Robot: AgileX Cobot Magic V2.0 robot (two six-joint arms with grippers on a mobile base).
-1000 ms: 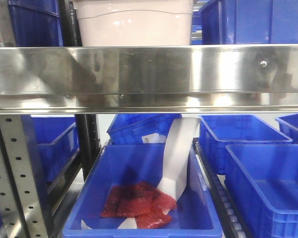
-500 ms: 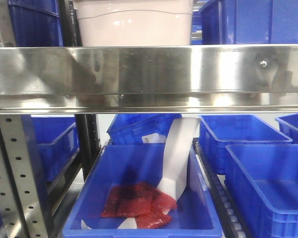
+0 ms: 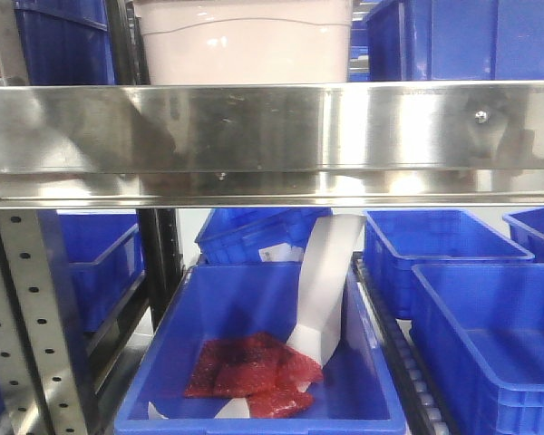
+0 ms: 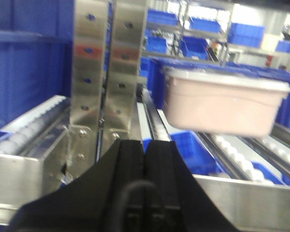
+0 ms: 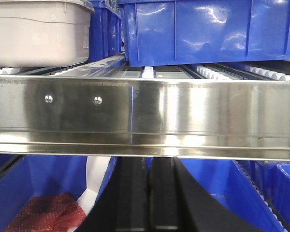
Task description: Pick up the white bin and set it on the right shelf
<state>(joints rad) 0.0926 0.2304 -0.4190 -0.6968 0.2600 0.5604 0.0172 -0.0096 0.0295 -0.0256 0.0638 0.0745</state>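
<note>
White bin (image 3: 243, 41) sits on the upper rack level at the top centre of the front view, just behind the shiny front beam of the right shelf (image 3: 272, 127); in the left wrist view it shows at the upper right of the frame, resting on roller tracks. It looks like stiff, smooth plastic, probably light if empty, though its contents cannot be seen through the pale wall. The glossy sides would likely be slippery, so the projecting rim under the lid (image 4: 227, 77) seems the safest hold, one gripper at each end. It is wide, so a single grasp may let it tilt.

Below the beam, a blue bin (image 3: 263, 353) at lower centre holds a red mesh bag (image 3: 249, 373) and a long white sheet (image 3: 326, 285) leaning against its back wall. Blue bins to the right look empty.

The left gripper (image 4: 145, 159) has its jaws pressed together, holding nothing. The right gripper (image 5: 147, 193) is likewise closed and empty, below the beam.
</note>
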